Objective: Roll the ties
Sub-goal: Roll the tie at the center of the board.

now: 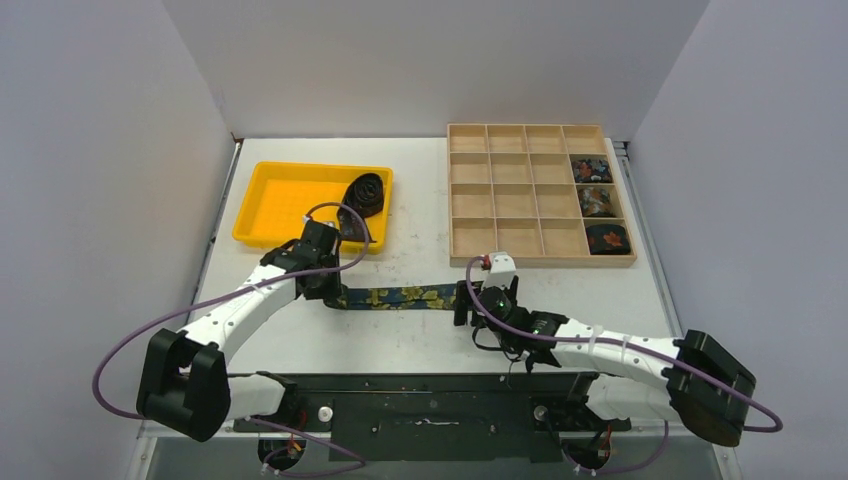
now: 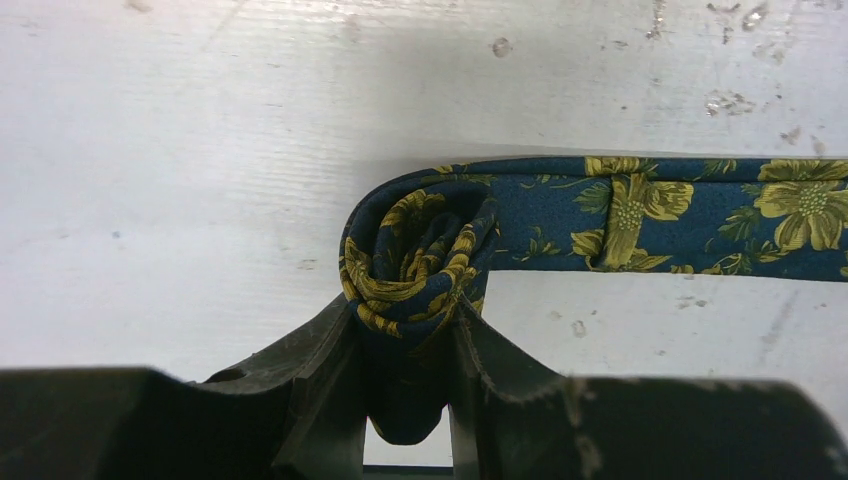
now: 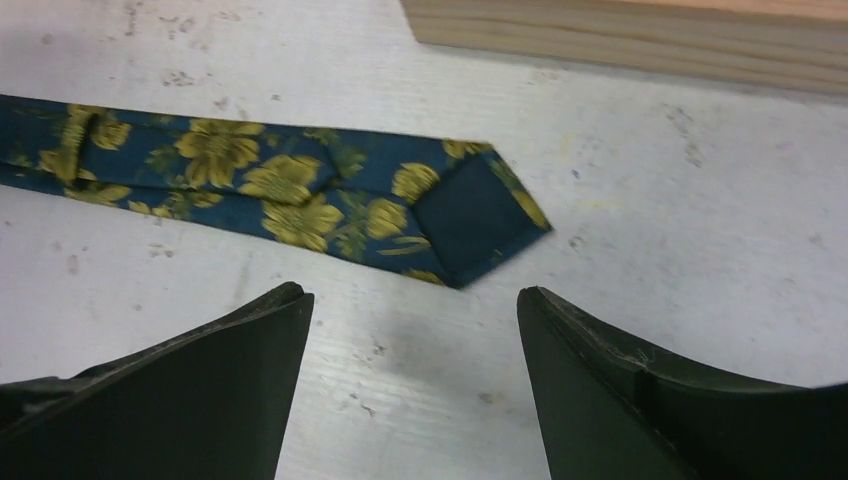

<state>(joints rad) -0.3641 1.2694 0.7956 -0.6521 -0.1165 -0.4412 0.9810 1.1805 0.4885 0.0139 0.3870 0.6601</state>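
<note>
The left fingers [image 2: 320, 380] grasp the tie [image 2: 640, 215] at its coil; the right fingers [image 3: 200, 400] stand released. The roll should advance evenly, edges aligned, strip taut.

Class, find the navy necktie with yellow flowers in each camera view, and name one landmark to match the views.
Top external: navy fabric necktie with yellow flowers lies flat at centre.
Left wrist: centre to right edge, its end coiled.
Right wrist: upper left, pointed tip at centre.
Landmark: wooden compartment tray, top and right wrist views.
</note>
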